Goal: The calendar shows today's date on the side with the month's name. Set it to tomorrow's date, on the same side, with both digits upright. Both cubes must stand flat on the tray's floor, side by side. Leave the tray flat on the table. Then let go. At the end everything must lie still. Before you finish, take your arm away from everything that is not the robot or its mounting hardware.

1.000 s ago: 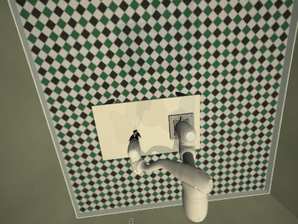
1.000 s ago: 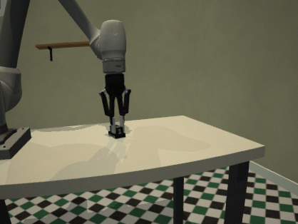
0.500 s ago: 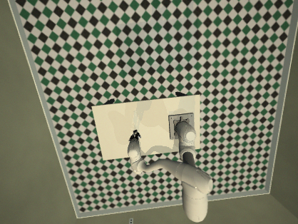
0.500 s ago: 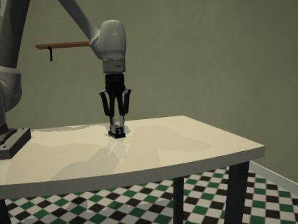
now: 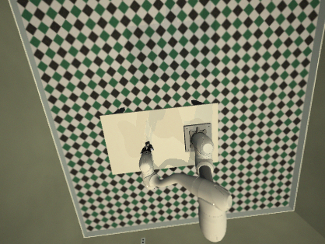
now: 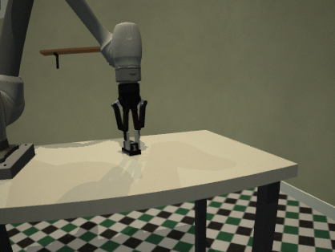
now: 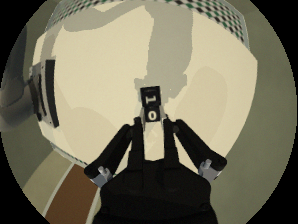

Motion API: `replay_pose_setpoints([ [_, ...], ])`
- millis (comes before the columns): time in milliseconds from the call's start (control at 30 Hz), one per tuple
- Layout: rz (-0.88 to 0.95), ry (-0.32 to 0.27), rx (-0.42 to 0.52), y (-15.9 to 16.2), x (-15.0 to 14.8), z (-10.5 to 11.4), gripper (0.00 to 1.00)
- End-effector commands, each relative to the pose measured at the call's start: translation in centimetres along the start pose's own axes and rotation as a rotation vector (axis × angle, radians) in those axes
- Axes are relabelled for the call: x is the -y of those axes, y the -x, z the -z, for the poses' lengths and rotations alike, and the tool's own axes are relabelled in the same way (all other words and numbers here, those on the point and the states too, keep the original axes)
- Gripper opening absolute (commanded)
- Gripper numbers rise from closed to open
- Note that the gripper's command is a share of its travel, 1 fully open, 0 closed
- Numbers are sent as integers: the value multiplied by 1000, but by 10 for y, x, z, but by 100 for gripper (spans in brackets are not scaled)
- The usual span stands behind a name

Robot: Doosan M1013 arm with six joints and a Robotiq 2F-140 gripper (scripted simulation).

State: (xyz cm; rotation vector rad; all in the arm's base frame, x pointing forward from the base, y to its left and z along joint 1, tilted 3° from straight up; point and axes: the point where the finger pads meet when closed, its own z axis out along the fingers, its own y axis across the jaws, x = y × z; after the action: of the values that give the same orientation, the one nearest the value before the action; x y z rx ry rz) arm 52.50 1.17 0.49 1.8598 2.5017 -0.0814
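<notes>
The small black calendar tray [image 6: 131,151] stands on the cream table, left of its middle. It is tiny in the top view, under the wrist. My gripper [image 6: 131,141] points straight down over it, and the fingertips reach into the tray. In the wrist view the gripper [image 7: 153,120] is shut on a date cube [image 7: 153,115], whose black face shows a round digit. Just beyond it is the second cube, black with a white 1. In the top view the gripper [image 5: 148,147] is near the table's left half.
The arm's grey base plate [image 5: 197,137] is bolted to the table's right part and also shows in the exterior view [image 6: 14,160]. A wooden wall shelf [image 6: 70,50] hangs behind the arm. The table edge runs close in front in the exterior view.
</notes>
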Motion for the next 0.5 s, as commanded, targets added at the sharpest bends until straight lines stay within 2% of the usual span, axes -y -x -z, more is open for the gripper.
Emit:
replay_pose_setpoints([
  [0, 0, 0, 0, 0, 0, 0, 17],
  [333, 0, 0, 0, 0, 0, 0, 22],
  [467, 0, 0, 0, 0, 0, 0, 27],
])
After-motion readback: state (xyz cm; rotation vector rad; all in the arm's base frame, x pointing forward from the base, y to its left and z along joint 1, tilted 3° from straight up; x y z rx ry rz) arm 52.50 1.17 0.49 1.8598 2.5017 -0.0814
